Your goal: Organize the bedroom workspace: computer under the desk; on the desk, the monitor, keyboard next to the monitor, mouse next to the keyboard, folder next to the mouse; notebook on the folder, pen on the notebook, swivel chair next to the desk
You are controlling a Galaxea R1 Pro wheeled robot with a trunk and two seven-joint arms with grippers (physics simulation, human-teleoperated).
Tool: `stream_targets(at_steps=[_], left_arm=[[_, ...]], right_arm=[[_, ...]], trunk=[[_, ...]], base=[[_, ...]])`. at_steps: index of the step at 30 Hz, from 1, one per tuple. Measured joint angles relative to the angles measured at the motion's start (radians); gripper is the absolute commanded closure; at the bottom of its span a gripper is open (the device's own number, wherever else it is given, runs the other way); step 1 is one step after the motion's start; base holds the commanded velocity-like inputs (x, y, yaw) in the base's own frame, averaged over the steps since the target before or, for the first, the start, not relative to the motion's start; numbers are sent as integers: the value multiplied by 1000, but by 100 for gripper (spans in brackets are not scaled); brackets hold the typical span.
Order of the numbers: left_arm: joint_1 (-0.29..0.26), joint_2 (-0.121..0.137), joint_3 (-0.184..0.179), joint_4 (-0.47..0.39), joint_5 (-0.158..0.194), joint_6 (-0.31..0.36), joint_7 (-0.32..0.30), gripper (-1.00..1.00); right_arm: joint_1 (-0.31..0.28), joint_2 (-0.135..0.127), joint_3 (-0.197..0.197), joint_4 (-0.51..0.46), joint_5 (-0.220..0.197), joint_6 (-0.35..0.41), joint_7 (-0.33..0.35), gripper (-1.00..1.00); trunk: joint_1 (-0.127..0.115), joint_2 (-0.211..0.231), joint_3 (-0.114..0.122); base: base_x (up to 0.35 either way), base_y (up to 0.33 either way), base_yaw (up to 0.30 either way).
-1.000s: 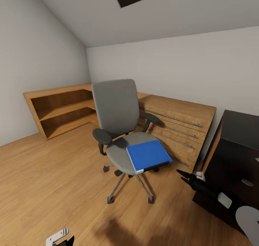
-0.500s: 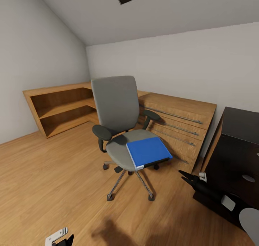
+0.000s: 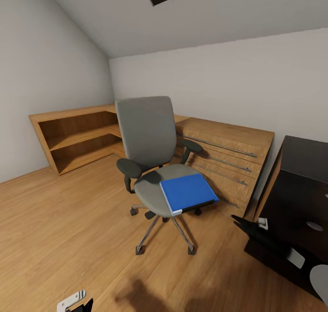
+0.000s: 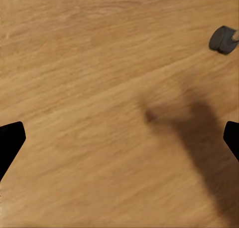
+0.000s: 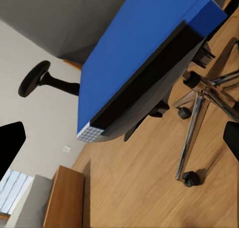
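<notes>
Two grippers, both with fingers spread apart and nothing between them. Right gripper: black, low at the right of the head view, its fingers pointing left toward the swivel chair and short of it, not touching. In the right wrist view the dark fingers sit at the two sides of the frame with the folder between them, farther off. Left gripper: fingers wide apart over bare wooden floor, a castor at the edge of that view.

Folder: bright blue, flat, dark edge and white page edge, lying on the near right part of the seat and overhanging its front edge slightly.

Swivel chair: grey upholstery, tall back, black armrests, metal star base on castors; stands in mid-floor, facing near and right.

Desk: black, at the right edge of the head view, partly out of frame; tabletop glossy, round silver knobs on the drawer fronts. Well apart from the chair.

Low wooden drawer cabinet: light wood, long metal rails, against the far wall behind the chair.

Open wooden shelf unit: along the left wall, meeting the cabinet in the corner.
</notes>
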Motion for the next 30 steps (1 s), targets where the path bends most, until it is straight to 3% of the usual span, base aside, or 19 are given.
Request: stream_targets(at_steps=[30], left_arm=[[0, 1, 1, 45, -4, -81, -1, -100]], right_arm=[[1, -3, 0, 2, -3, -29, 10, -100]], trunk=[[0, 0, 0]], base=[[50, -47, 0]])
